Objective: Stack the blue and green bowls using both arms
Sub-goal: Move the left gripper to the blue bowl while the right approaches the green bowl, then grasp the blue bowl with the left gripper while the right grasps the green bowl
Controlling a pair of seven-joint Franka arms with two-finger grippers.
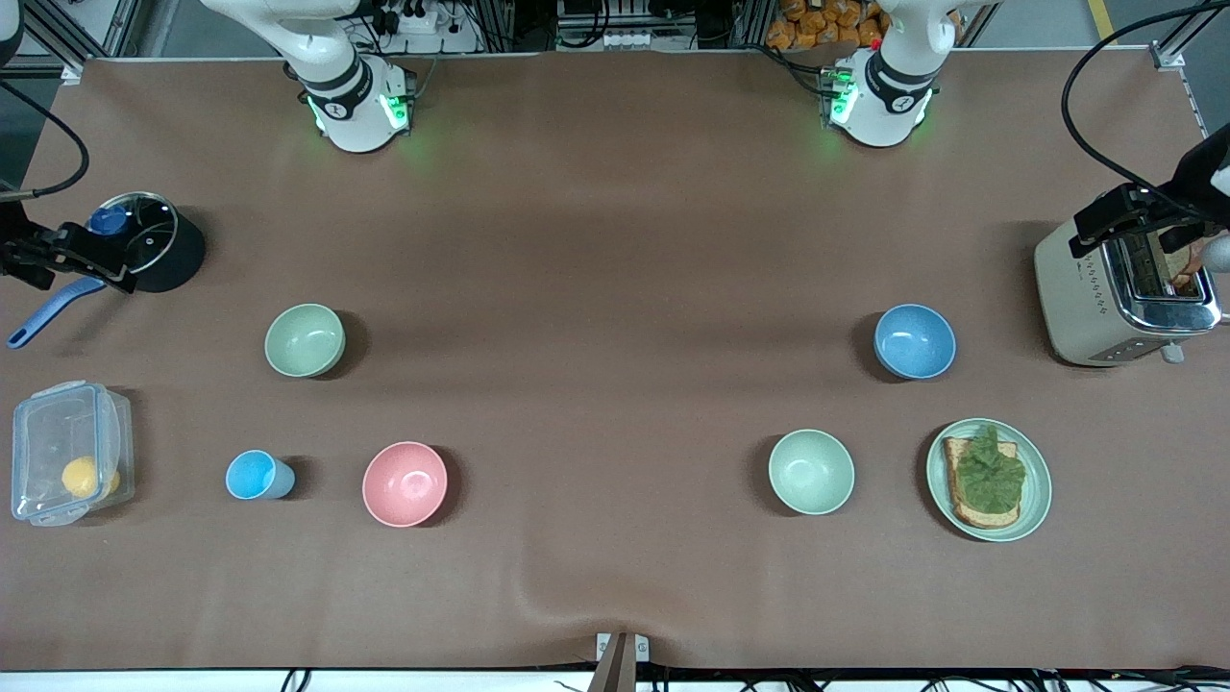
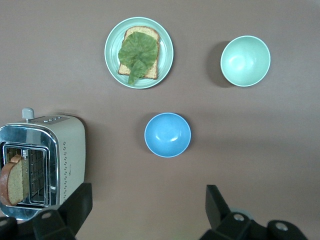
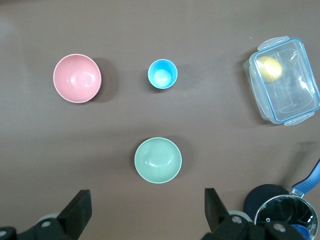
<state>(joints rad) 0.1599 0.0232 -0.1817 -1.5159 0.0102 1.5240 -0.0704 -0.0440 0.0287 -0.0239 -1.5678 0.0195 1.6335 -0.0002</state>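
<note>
The blue bowl (image 1: 915,340) stands upright on the table toward the left arm's end, beside the toaster; it also shows in the left wrist view (image 2: 167,134). The green bowl (image 1: 305,339) of dull sage stands upright toward the right arm's end and shows in the right wrist view (image 3: 158,160). My left gripper (image 2: 147,195) is open and empty, high over bare table beside the blue bowl. My right gripper (image 3: 146,196) is open and empty, high over bare table beside the green bowl. Both grippers show in the front view.
A paler mint bowl (image 1: 811,471) and a plate with toast and lettuce (image 1: 989,479) lie nearer the front camera than the blue bowl. A toaster (image 1: 1119,293), pink bowl (image 1: 405,483), small blue cup (image 1: 258,475), clear box (image 1: 67,452) and lidded pot (image 1: 154,240) also stand about.
</note>
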